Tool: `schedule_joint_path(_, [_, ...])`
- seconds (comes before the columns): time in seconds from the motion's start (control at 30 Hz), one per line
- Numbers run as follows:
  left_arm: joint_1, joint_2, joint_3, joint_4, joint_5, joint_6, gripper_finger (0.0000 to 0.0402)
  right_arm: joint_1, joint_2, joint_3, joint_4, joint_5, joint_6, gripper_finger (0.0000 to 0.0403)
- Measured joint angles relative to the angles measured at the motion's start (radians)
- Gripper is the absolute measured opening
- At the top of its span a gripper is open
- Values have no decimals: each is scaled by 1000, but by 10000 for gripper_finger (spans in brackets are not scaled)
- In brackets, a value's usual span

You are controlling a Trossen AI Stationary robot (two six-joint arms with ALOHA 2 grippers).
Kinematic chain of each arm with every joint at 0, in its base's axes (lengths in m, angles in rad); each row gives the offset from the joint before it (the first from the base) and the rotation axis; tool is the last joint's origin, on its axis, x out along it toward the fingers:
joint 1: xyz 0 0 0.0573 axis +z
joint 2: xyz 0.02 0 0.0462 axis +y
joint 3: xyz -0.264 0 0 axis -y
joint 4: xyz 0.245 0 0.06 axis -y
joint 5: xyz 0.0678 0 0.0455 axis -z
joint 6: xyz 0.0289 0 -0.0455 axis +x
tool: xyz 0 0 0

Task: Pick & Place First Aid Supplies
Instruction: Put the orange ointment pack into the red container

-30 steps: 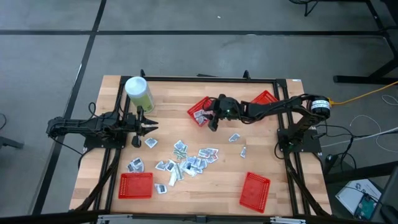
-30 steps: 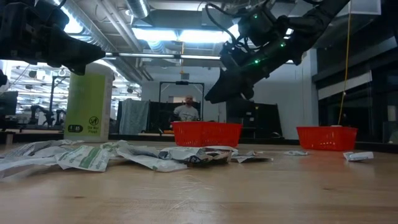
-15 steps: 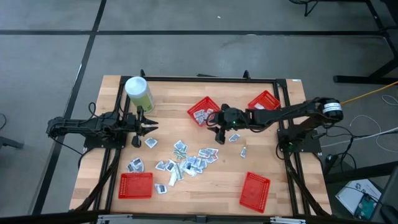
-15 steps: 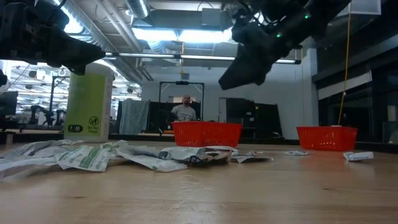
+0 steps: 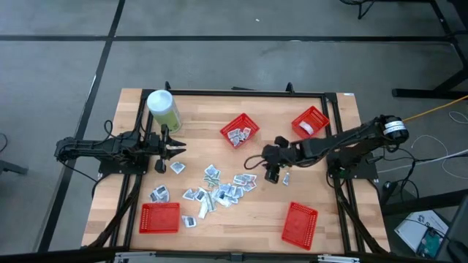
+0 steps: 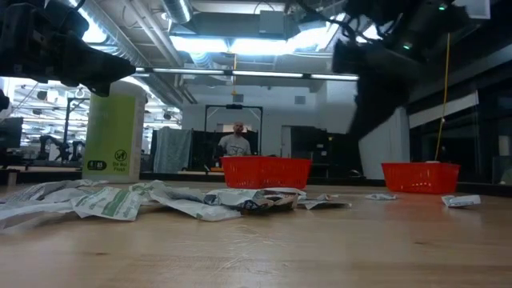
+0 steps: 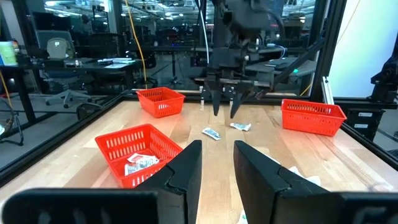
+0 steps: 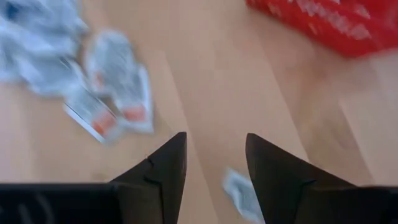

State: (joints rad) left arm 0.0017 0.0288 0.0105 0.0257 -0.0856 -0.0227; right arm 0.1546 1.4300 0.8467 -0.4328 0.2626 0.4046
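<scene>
The first aid supplies (image 5: 219, 187) are small white-grey packets strewn over the middle of the table; in the low view the packets (image 6: 120, 200) lie flat in a heap. My right gripper (image 5: 272, 176) is open, hovering right of the heap over two loose packets, fingers pointing down. In its wrist view the right gripper (image 8: 214, 137) has a small packet (image 8: 239, 191) below its gap and larger packets (image 8: 118, 81) farther off. My left gripper (image 5: 179, 150) waits open at the table's left, beside the canister.
A pale-green canister (image 5: 162, 108) stands far left. Red mesh baskets: one far-middle basket (image 5: 240, 130) holds packets, one far-right basket (image 5: 310, 120) holds a white item, and two more sit near left (image 5: 159, 217) and near right (image 5: 300, 221). A person (image 6: 238, 142) stands beyond the table.
My right gripper has left the far-middle basket and swung toward the table's near edge and right, coming over the loose packets right of the heap. The left arm has kept still, and the packets have not moved.
</scene>
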Motion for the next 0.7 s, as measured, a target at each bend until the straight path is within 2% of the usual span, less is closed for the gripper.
schedule_joint_path(0.13, [0, 0, 0, 0, 0, 0, 88, 31, 0, 0, -118, 63, 53, 165])
schedule_joint_path(0.23, [0, 0, 0, 0, 0, 0, 88, 44, 0, -25, -115, 86, 66, 165])
schedule_joint_path(0.47, [0, 0, 0, 0, 0, 0, 88, 38, 1, -156, 26, 85, 110, 165])
schedule_joint_path(0.7, [0, 0, 0, 0, 0, 0, 88, 31, 1, -232, 186, 84, 114, 165])
